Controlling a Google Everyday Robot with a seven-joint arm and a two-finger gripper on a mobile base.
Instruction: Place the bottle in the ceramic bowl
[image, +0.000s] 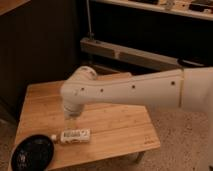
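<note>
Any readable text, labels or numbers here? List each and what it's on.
Small pale bottle with white cap, lying on the wooden table: dark print on its label, too blurred to read.
Round glossy black bowl: no text.
Gripper, open, just above the bottle: no markings visible.
</note>
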